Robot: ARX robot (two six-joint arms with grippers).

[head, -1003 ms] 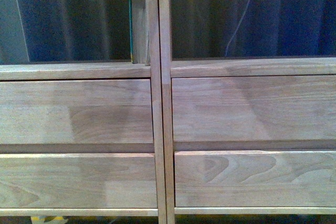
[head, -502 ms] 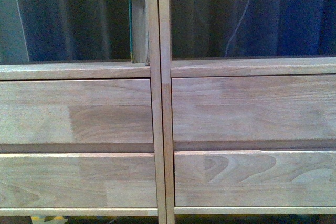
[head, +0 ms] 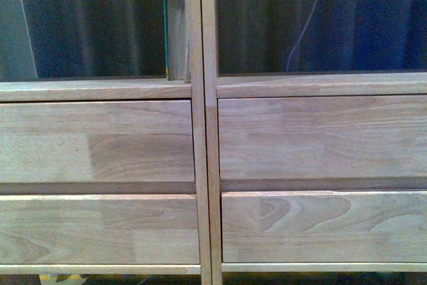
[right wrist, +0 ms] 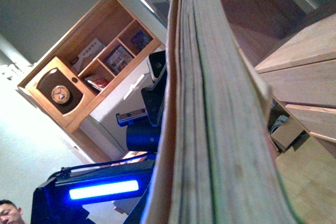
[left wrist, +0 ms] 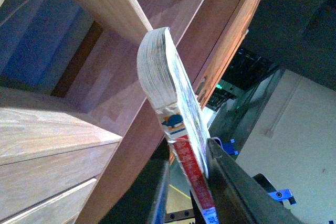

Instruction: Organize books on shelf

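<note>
Book [left wrist: 164,74] shown clamped by closed left end effector [left wrist: 187,156] beside light-wood shelf [head: 307,138]; right end effector unseen, grip indeterminable; pale wall [left wrist: 296,129] behind.

I see a dark blue curtain [head: 373,25] ahead, a pale wall [head: 12,45] at its left. The right wrist view shows a brown wooden cabinet [right wrist: 79,80] with open compartments and a wood floor [right wrist: 310,182].
</note>
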